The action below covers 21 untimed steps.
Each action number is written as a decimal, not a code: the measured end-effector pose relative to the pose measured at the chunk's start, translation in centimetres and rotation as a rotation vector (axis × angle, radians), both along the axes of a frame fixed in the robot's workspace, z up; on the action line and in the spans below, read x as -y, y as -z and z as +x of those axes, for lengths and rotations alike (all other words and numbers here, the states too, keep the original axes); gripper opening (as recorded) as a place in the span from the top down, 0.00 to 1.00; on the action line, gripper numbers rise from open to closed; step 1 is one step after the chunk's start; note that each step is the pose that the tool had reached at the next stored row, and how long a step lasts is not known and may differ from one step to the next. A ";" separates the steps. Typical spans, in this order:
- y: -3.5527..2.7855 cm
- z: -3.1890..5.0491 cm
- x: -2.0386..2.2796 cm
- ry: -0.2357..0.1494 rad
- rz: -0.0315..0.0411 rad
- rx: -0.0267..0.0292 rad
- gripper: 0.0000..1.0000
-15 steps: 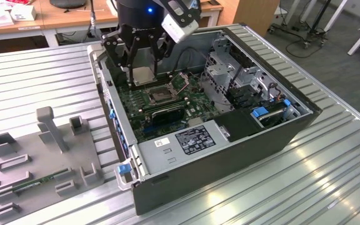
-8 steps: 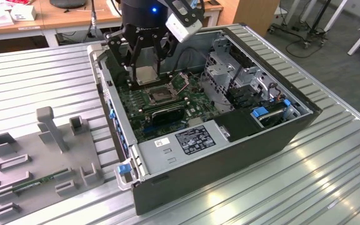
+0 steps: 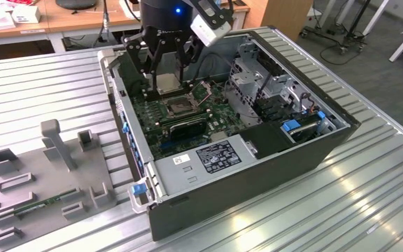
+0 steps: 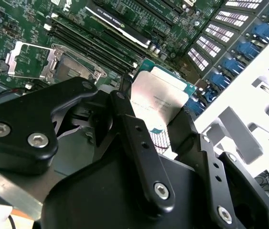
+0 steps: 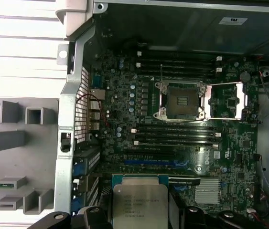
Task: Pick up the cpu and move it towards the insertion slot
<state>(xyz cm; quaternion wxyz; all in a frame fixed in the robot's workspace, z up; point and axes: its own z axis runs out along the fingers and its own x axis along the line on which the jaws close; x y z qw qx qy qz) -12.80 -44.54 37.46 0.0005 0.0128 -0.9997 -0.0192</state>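
The cpu [image 5: 140, 206], a flat square chip with a matte silvery top, sits clamped between the black gripper [image 4: 160, 121] fingers above the metal-framed insertion slot [image 5: 181, 101].

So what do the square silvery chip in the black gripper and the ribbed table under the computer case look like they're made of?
The square silvery chip, held in the black gripper, seems to have a brushed metal lid with a dull sheen on a green board rim. The ribbed table looks like pale aluminium slats, judging by their soft glare.
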 end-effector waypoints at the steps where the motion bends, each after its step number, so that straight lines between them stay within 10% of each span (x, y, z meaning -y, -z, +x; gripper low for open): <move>1: 0.00 0.09 0.00 0.000 0.0000 0.0000 0.45; 21: 0.00 1.64 0.00 0.000 0.0000 0.0000 0.45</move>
